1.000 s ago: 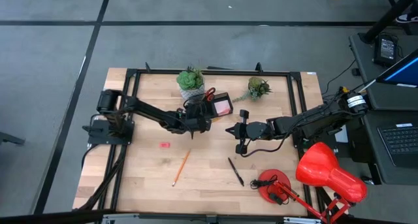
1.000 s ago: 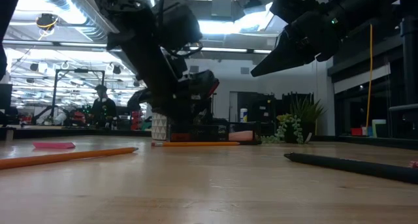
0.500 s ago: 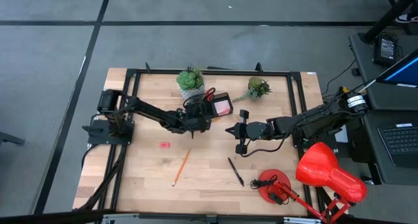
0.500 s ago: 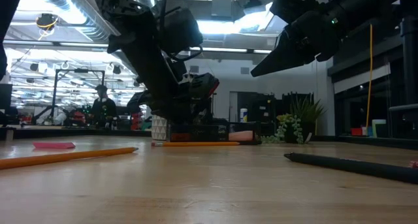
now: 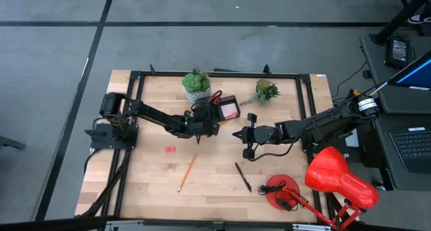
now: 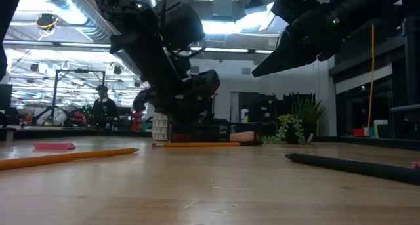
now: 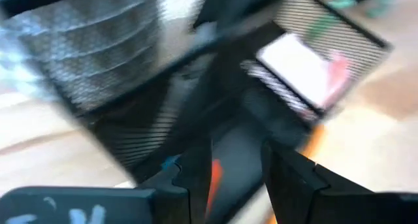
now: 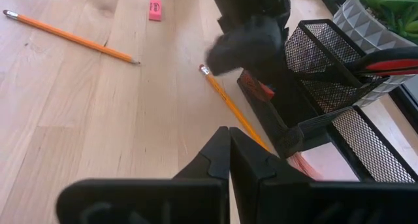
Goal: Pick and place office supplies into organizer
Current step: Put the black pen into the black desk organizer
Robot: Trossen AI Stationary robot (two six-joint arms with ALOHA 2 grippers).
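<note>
At the near edge of the table, toward the right corner, stands a red desk lamp. A black pen lies just left of the lamp's base. Farther left, one orange pencil lies slanted on the wood, not touching anything. A small pink eraser sits a bit beyond it, toward the left side.

Around the middle of the table the right gripper hangs in the air with its two fingers pressed tight together — it holds nothing. From its wrist camera a second orange pencil shows on the wood, just beside the front wall of the organizer, with its eraser end pointing away from the tray.

The left gripper is right at the front of the black organizer, over its front left compartment. Its fingers stand apart, with orange showing between them, and nothing is clamped in them.

The organizer sits near the far edge, about midway along it. The pink sticky-note pad lies in its right part, and the red-handled scissors stand in its back cup. Two green potted plants stand by the far edge — one left of the organizer, one right of it.
</note>
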